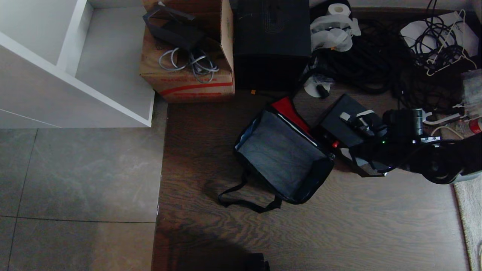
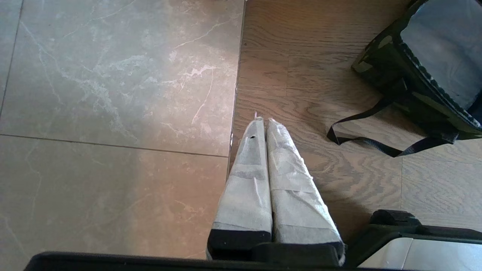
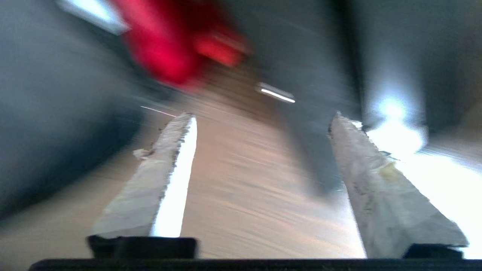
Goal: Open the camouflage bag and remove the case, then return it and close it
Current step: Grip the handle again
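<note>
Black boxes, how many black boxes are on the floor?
2. The case with a handle sits on the wood floor right of the open camouflage bag. The taller plain black box stands beside the cardboard carton. Cables could hide more.

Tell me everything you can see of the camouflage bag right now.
The camouflage bag sits open and upright on the wood floor, boxy and soft-sided, with black trim. Its grey lining shows and nothing is visible inside. The red lid panel is folded back on the far side, toward the case standing just beside it on the floor; whether they touch I cannot tell. The black strap loops loose on the floor at the near side. No gripper touches the bag.
</note>
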### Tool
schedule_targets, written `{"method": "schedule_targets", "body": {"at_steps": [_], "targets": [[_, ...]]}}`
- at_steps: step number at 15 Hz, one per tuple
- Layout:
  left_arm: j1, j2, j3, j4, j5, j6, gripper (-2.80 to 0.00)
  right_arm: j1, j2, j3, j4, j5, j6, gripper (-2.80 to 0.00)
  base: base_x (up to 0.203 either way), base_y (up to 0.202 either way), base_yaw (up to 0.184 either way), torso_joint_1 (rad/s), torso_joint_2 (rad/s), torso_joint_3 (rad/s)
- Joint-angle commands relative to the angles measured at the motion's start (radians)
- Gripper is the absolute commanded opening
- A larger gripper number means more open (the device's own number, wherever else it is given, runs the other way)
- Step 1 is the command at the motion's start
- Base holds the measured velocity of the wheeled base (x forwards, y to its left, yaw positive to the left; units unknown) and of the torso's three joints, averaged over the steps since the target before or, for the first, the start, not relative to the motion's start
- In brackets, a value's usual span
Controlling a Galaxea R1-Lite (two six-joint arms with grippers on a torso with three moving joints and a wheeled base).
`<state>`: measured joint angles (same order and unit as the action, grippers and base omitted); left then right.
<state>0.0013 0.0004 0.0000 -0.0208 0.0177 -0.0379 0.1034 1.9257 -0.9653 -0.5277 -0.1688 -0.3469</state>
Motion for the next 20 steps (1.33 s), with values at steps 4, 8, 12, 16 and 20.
{"method": "schedule_targets", "body": {"at_steps": [4,8,12,16,20], "targets": [[0.000,0.000,0.011,-0.001,0.001,0.000,-2.80,0.005,0.069,0.003,-0.186,-0.273,-0.254,0.00,0.000,0.000,0.000,0.000,0.00,0.000],[0.000,0.000,0.009,-0.001,0.001,0.000,-2.80,-0.002,0.204,-0.004,-0.604,-0.270,-0.436,0.00,0.000,0.000,0.000,0.000,0.00,0.000],[0.000,0.000,0.011,-0.001,0.001,0.000,-2.80,-0.040,0.248,-0.045,-0.751,-0.275,-0.565,0.00,0.000,0.000,0.000,0.000,0.00,0.000],[0.000,0.000,0.011,-0.001,0.001,0.001,-2.80,-0.060,0.258,-0.035,-0.756,-0.307,-0.606,0.00,0.000,0.000,0.000,0.000,0.00,0.000],[0.000,0.000,0.011,-0.001,0.001,0.000,-2.80,-0.065,0.277,-0.047,-0.738,-0.359,-0.597,0.00,0.000,0.000,0.000,0.000,0.00,0.000]]}}
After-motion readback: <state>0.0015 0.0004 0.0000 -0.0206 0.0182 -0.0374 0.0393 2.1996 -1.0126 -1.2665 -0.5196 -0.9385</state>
